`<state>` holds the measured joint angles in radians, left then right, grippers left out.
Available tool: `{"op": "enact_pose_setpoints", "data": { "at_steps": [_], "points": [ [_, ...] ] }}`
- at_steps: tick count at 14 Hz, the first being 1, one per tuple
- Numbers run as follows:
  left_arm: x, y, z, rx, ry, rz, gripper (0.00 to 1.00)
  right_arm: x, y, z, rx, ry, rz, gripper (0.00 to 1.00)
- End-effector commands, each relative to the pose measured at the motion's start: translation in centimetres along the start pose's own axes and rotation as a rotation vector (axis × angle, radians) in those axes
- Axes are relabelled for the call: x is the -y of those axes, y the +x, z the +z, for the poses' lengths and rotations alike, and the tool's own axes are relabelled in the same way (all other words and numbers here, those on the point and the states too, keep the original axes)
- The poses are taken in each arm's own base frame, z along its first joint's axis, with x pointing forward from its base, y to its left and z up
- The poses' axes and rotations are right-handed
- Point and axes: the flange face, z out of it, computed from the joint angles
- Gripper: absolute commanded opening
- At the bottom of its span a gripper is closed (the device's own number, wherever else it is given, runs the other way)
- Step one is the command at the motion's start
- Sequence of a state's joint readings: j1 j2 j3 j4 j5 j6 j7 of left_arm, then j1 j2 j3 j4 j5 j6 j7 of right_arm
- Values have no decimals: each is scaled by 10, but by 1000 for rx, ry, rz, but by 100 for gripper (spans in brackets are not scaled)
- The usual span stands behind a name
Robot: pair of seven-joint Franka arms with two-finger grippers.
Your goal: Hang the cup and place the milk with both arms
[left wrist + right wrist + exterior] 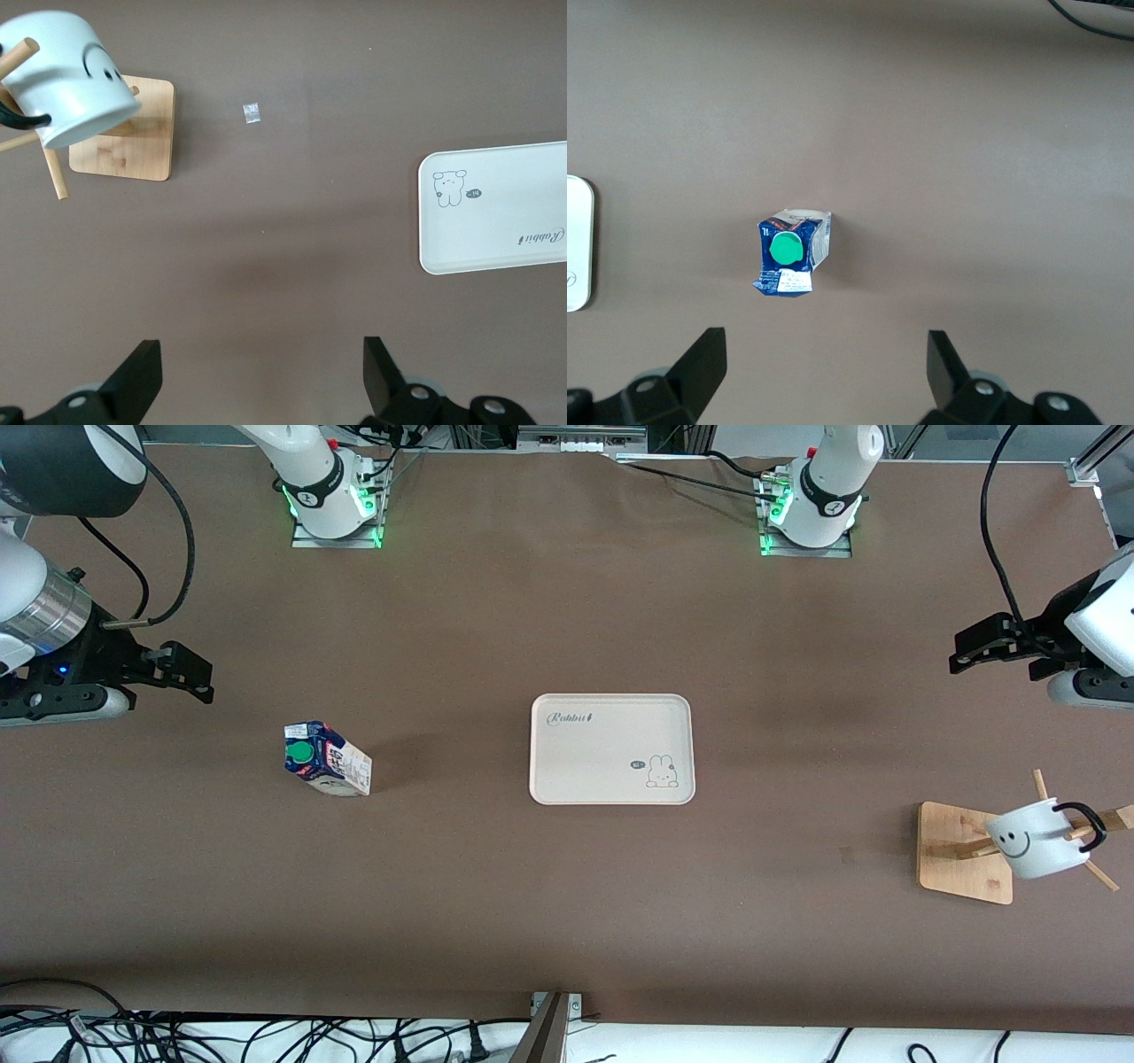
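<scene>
Milk [326, 758]: upright, right arm's end | right gripper [182, 669]: spread, empty, nearer arm | cup [1036, 838]: seemingly hung | left gripper [988, 644]: spread, moving

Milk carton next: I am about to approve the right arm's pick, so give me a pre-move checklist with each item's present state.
1. Milk upright on the table, green cap up: ok.
2. Right gripper open, holding nothing: ok.
3. Right gripper lined up over the milk: ok.
4. Tray free to take the milk: ok.
5. Cup hanging on the wooden rack: ok.
6. Left gripper open and away from the tray: ok.
</scene>
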<state>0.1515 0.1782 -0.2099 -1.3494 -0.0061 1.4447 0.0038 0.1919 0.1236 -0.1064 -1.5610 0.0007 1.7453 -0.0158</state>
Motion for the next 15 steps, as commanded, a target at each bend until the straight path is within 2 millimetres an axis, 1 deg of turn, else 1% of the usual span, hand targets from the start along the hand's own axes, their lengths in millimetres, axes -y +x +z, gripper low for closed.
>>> {"op": "enact_pose_setpoints", "data": {
  "at_steps": [1, 3, 4, 5, 6, 7, 8, 10, 12, 15],
  "points": [
    [-1, -10, -12, -16, 21, -4, 100, 2, 2, -5, 4, -6, -16, 100],
    [-18, -20, -9, -8, 37, 18, 100, 2, 2, -3, 7, -6, -16, 100],
    [-22, -28, -16, -17, 44, 18, 100, 2, 2, -5, 4, -6, -16, 100],
    [-31, -34, -19, -23, 49, 32, 100, 2, 2, -5, 4, -6, -15, 100],
    [-30, -37, -23, -29, 29, 28, 100, 2, 2, -5, 4, -6, -15, 100],
    [-18, -37, -23, -28, -15, 5, 100, 2, 2, -5, 4, -6, -16, 100],
    [2, -38, -19, -20, -55, -36, 100, 1, 2, -5, 4, -6, -15, 100],
    [30, -44, -16, -14, -73, -80, 100, 2, 2, -5, 4, -6, -15, 100],
    [35, -46, -17, -13, -60, -89, 100, 2, 2, -5, 4, -6, -15, 100],
    [34, -46, -17, -13, -58, -87, 100, 2, 2, -5, 4, -6, -15, 100]
  ]
}}
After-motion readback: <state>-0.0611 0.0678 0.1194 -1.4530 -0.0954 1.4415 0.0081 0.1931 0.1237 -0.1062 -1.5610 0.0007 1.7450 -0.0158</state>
